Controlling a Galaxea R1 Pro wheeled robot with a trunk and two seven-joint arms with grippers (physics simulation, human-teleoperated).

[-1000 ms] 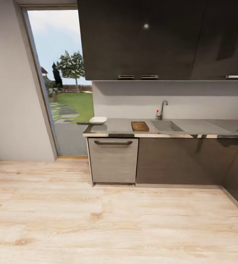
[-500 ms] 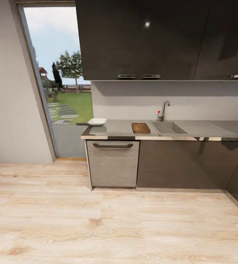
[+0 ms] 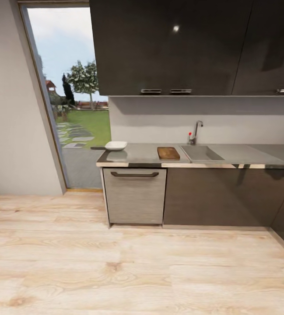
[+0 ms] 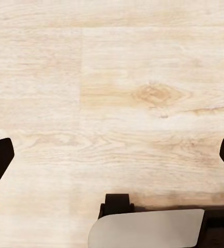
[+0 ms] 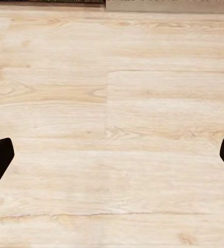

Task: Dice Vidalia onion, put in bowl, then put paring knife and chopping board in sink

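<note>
- Nearest, the left end effector [image 4: 112, 155] and the right end effector [image 5: 112, 155] both point down at the wood floor [image 3: 115, 271]; each has its dark fingertips spread wide to the frame edges, with nothing between them.
- Across the floor, at 12 o'clock in the head view, stands the tabletop [image 3: 144, 154] over dark cabinets.
- On it, the board [image 3: 168, 152] lies flat just at 9 o'clock of the sink [image 3: 201, 153], touching or nearly so.
- The bowl [image 3: 116, 145] sits at the tabletop's far-left end, at 9 o'clock of the board and well apart from it.
- The tap [image 3: 194, 132] rises behind the sink at its 11 o'clock.
- The onion and knife are too small or hidden to make out; the basin floor is not visible from here.
- Judging by the task, the onion should be firm, round and apt to roll, so a grip across its widest middle suits it.
- The board looks stiff and flat; its handle end or a long edge is probably the place to take hold.
</note>
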